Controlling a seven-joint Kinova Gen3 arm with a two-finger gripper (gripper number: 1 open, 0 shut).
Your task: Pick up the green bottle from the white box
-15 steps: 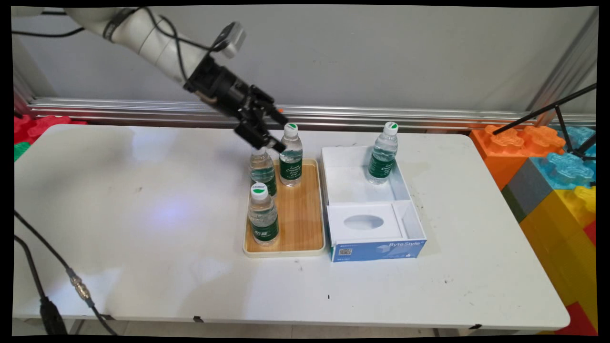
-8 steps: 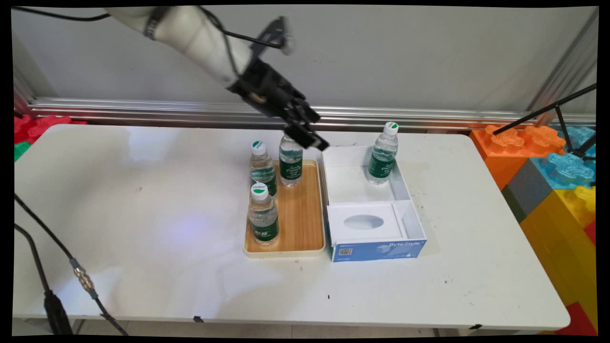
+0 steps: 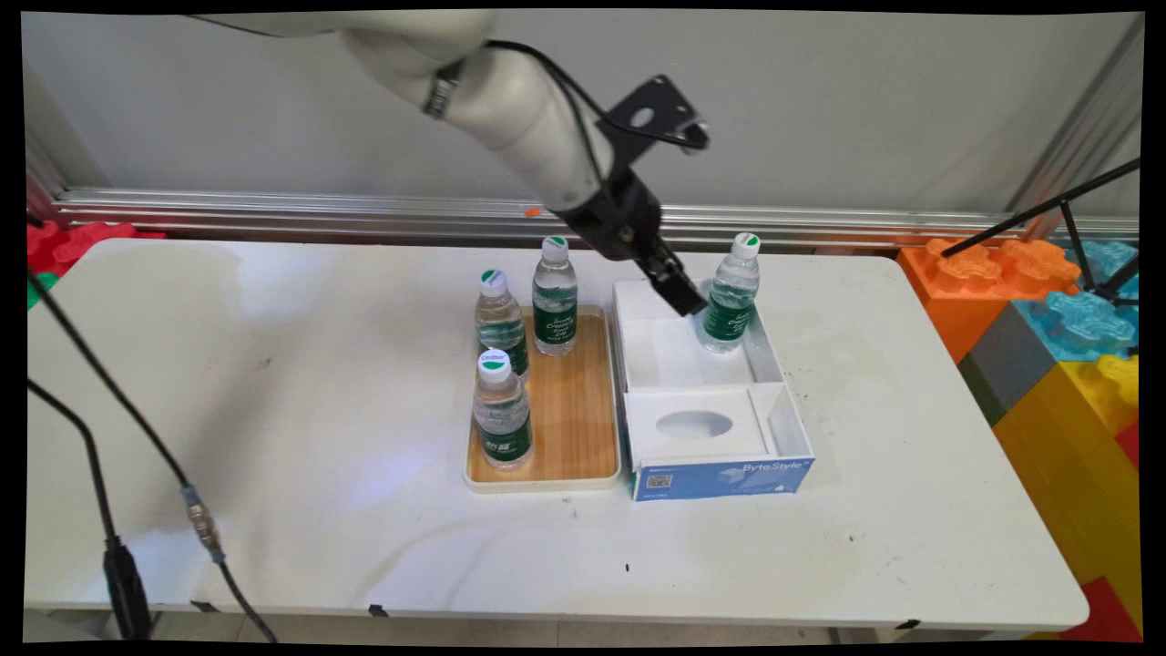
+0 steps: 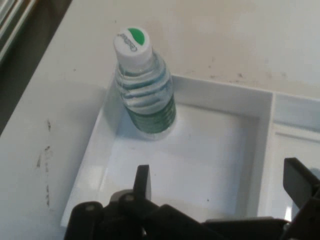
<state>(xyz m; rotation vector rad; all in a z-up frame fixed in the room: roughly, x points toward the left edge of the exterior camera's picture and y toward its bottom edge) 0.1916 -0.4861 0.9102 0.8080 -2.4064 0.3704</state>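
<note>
Now, claw: the gripper (image 4: pixel 215 185) hangs empty over the box's far compartment, fingers spread wide.
Nearest thing: one bottle (image 3: pixel 731 293) stands upright in the white box (image 3: pixel 783 428), just beside the claw.
Tray: three bottles (image 3: pixel 500 412) stand upright on the wooden tray (image 3: pixel 574 419), left of the box.
Progress: one boxed, three on the tray.

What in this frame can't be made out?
- Main view: gripper jaw gap, hidden by its own body.
- Main view: bottle base, behind the box wall.
- Hand view: right finger cut off by the edge.
- Bottle label text: too small.
</note>
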